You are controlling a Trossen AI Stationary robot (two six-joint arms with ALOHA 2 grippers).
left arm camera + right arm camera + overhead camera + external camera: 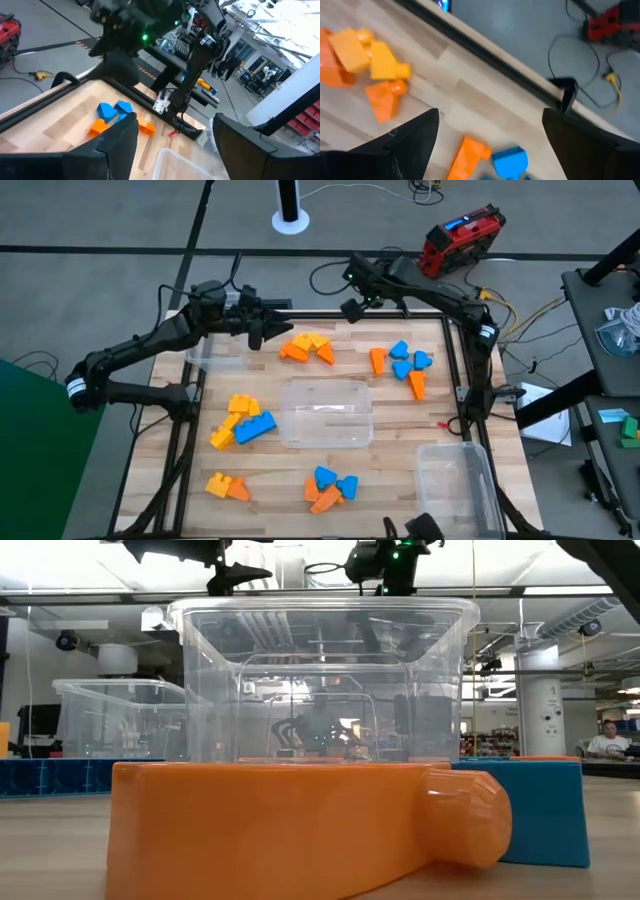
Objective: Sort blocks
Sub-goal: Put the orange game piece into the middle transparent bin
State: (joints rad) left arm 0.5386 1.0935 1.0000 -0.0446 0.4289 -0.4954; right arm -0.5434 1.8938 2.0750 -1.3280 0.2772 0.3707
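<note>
The blocks lie in several small heaps on the wooden table. An orange and yellow heap (308, 348) sits far centre, and a blue and orange heap (402, 363) far right. A yellow and blue heap (243, 422) lies at the left, with two more heaps (227, 486) (330, 488) near the front edge. My left gripper (262, 333) hangs open above the far left, beside the orange and yellow heap. Its wrist view shows nothing between its fingers (175, 120). My right gripper (353, 308) hangs open over the far edge, holding nothing (490, 115). It stands between the two far heaps.
A clear bin (325, 412) stands in the table's middle, a second (215, 352) at the far left under my left arm, and a third (455, 478) at the near right corner. A black frame rail (300, 313) runs along the far edge. A red device (460, 238) lies on the floor beyond.
</note>
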